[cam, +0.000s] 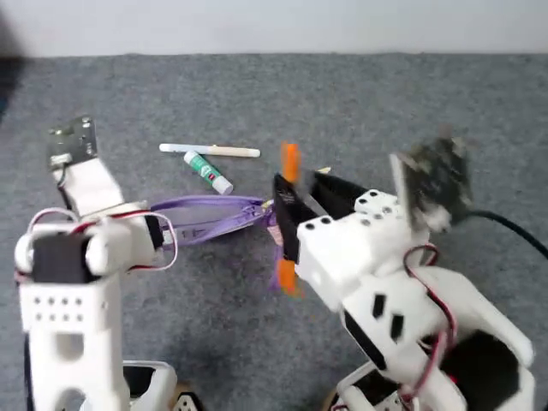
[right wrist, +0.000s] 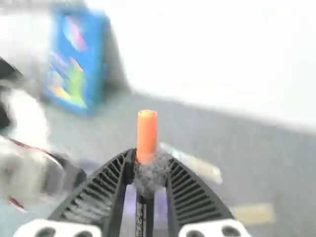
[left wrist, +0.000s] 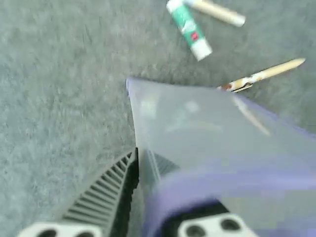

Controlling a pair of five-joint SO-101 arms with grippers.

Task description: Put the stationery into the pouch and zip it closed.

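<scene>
I note my right hand (right wrist: 148, 170) clamped on a cylindrical orange marker (right wrist: 147, 129); my left hand (left wrist: 143, 165) pinches the translucent purple pouch (left wrist: 207, 128).

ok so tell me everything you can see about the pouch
The pouch is flat, see-through plastic with purple trim along its edges. It stretches over the grey mat between the two arms. The left gripper is shut on one end. Its other end is well below the orange-tipped pen held by the right gripper. Whether the zip is open cannot be told.
</scene>
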